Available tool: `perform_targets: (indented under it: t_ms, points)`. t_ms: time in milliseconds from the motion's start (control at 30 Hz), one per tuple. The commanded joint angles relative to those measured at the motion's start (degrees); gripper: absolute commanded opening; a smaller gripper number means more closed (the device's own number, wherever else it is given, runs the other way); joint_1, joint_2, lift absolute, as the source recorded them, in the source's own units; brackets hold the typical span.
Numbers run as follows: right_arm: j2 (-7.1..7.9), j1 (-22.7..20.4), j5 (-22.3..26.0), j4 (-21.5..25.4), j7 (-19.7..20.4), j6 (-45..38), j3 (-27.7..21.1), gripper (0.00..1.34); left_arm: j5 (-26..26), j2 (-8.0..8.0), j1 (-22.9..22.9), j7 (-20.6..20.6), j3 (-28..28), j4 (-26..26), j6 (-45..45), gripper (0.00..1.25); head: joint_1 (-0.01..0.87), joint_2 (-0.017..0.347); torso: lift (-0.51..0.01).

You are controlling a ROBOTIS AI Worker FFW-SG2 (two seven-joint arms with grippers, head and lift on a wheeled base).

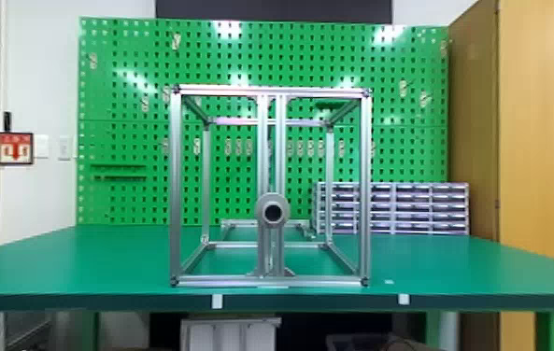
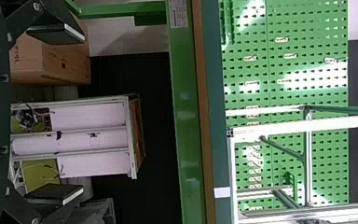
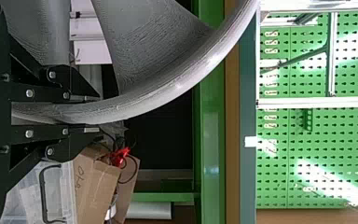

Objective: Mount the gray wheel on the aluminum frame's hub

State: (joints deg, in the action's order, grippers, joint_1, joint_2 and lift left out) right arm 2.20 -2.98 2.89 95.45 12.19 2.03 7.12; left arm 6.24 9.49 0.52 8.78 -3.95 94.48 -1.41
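Observation:
In the head view the aluminum frame (image 1: 175, 186) stands upright on the green table, and its round gray hub (image 1: 280, 198) faces forward, low on the central double post. The gray wheel (image 3: 177, 86) shows large in the right wrist view, its curved rim running between the two fingers of my right gripper (image 3: 91, 114), which is shut on it. My left gripper (image 2: 58, 114) is wide open in the left wrist view, with nothing between its fingers. Part of the frame (image 2: 270, 128) lies beyond the table edge there.
The green table (image 1: 79, 266) carries a drawer organizer (image 1: 411, 207) at its back right, before a green pegboard (image 1: 121, 140). Below the tabletop are a white-panelled unit (image 2: 88, 116), a cardboard box (image 2: 51, 60) and, in the right wrist view, more cardboard (image 3: 93, 186).

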Motion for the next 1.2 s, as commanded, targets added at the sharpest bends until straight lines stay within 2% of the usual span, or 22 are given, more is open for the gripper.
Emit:
perform_targets:
  t_ms: [0, 800, 1067, 1167]
  points:
    - [0.00, 0.00, 0.09, 0.00, 0.03, -0.01, -0.09, 0.26, 0.00, 0.00, 0.01, 0.00, -0.01, 0.00, 0.00, 1.09, -0.005, 0.006, -0.499]
    - [-0.09, 0.26, 0.71, 0.53, 0.03, -1.06, -0.18, 0.26, 0.00, 0.00, 0.01, 0.00, 0.08, 0.00, 0.00, 1.09, -0.005, 0.006, -0.499]
    - [-0.27, 2.37, 3.35, 3.69, 0.03, -6.07, 0.26, 0.26, 0.00, 0.00, -0.08, 0.00, -0.01, 0.00, 0.00, 1.09, -0.005, 0.006, -0.499]
    - [-0.35, 3.60, 3.70, 6.33, 0.03, -11.08, 0.26, 0.26, 0.00, 0.00, -0.08, 0.00, -0.01, 0.00, 0.00, 1.09, -0.005, 0.006, -0.499]
